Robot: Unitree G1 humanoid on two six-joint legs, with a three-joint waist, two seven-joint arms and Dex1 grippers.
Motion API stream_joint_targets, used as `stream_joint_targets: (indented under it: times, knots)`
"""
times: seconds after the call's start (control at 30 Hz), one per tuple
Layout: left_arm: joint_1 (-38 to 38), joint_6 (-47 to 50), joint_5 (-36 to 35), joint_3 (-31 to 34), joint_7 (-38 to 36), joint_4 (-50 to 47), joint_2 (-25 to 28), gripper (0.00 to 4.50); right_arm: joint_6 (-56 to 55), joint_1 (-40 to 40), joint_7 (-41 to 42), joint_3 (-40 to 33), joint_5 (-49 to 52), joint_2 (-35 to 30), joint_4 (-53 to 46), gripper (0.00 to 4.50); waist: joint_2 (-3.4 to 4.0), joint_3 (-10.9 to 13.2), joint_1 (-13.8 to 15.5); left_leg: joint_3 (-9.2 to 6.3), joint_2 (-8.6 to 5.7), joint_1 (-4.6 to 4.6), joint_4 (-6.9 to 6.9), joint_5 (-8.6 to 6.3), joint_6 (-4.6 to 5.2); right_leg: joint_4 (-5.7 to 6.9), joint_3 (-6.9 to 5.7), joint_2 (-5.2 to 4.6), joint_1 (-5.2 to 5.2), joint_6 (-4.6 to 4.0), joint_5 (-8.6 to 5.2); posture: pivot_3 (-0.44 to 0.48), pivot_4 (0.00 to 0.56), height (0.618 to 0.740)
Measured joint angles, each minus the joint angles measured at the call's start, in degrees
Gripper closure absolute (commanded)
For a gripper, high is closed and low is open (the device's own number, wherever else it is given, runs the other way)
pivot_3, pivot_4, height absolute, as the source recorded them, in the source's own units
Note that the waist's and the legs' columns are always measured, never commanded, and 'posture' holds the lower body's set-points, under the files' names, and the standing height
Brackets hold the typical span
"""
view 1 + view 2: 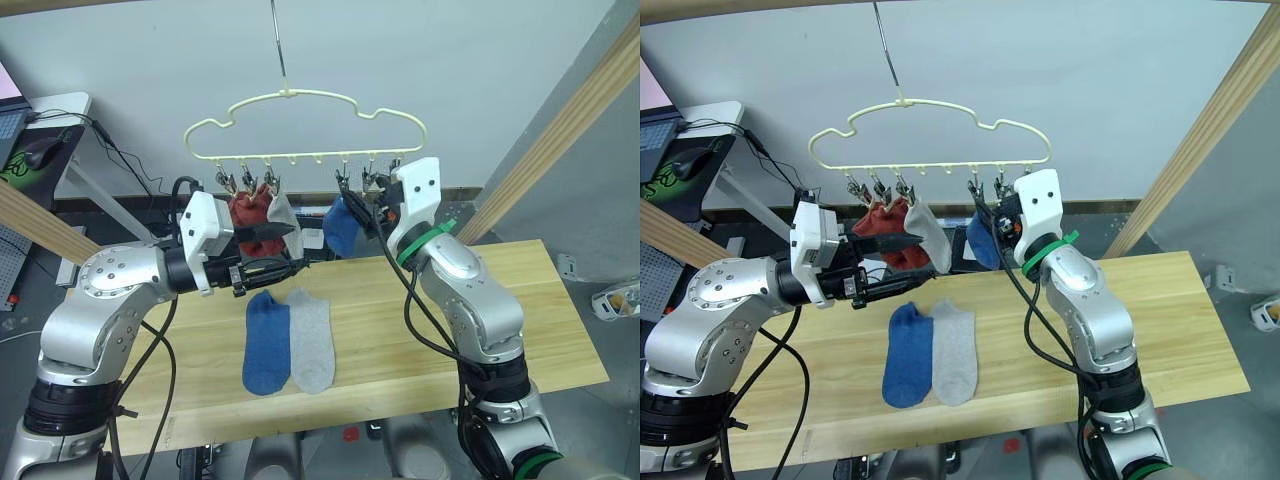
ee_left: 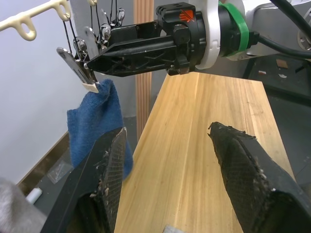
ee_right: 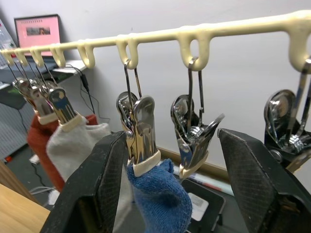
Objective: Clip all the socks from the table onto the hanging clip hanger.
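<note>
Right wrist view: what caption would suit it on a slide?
Open right pincer beside a blue sock clipped onto the clip hanger.

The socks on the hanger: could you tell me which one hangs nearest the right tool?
The blue sock, clipped directly between the open right tool's fingers; the grey sock and red socks hang farther along.

Even, bright indoor light falls from above, leaving soft shadows on the worktop [image 1: 400,330] beneath the left gripper [image 1: 285,250]. The metal clips [image 3: 141,131] glint. In the wrist views the near fingers [image 2: 243,170] blur slightly.
</note>
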Motion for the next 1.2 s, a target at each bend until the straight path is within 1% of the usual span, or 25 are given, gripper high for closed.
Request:
stream_joint_targets:
  times: [0.07,0.53,0.8,0.93,1.03,1.13,1.2]
  knots:
    - [0.0,0.0,0.1,0.0,0.0,0.0,-0.1,1.55,-0.1,0.0,-0.3,0.0,-0.5,0.1,0.0,1.73,0.0,0.0,0.0,0.0,0.0,0.0,0.0,0.0,0.0,0.0,0.0,-0.01,0.0,0.01,0.0,-0.135,0.327,0.74]
    - [0.0,-0.2,1.0,-1.1,0.1,0.0,-0.7,1.55,1.6,0.2,-3.4,-0.1,-2.5,1.7,-1.2,1.73,0.0,0.0,0.0,0.01,0.01,-0.01,-0.01,0.0,0.0,0.0,0.02,-0.01,-0.02,-0.01,0.01,-0.14,0.317,0.74]
    - [0.0,-1.2,1.4,-1.2,0.1,0.4,-1.0,1.55,6.0,5.1,-4.6,0.1,-3.0,1.1,-9.2,1.73,0.0,0.0,0.0,0.0,0.02,-0.04,-0.02,0.0,-0.01,-0.03,0.01,-0.07,-0.03,0.02,-0.01,-0.15,0.311,0.74]
    - [0.0,-1.3,1.8,-1.3,0.1,0.4,-1.0,1.55,8.4,8.4,-3.9,1.2,-2.7,-0.1,-14.5,1.73,0.0,0.0,0.0,0.01,0.01,-0.04,-0.02,0.0,-0.01,-0.05,0.0,-0.08,-0.03,0.09,-0.05,-0.155,0.308,0.74]
    - [0.1,-1.4,2.1,-1.6,0.1,0.4,-1.1,1.55,9.7,9.7,-3.2,1.7,-2.0,-1.0,-16.8,1.73,0.0,0.0,-0.1,0.01,0.0,-0.04,-0.02,0.0,-0.01,-0.03,0.01,-0.07,-0.03,0.14,-0.08,-0.157,0.303,0.74]
    - [0.3,-1.6,2.2,-1.6,0.1,0.6,-1.2,1.55,10.2,10.0,-2.8,1.6,-1.9,-1.3,-17.4,2.25,-0.01,0.0,-0.1,0.01,0.0,-0.03,-0.02,0.0,-0.02,-0.03,0.01,-0.07,-0.03,0.15,-0.08,-0.158,0.299,0.74]
    - [0.3,-1.8,2.4,-1.6,0.1,0.9,-1.2,1.55,10.4,9.9,-2.8,1.4,-1.9,-1.2,-17.4,2.85,-0.01,0.0,-0.1,0.01,-0.01,-0.04,-0.02,0.0,-0.02,-0.03,0.0,-0.07,-0.03,0.15,-0.09,-0.158,0.299,0.74]
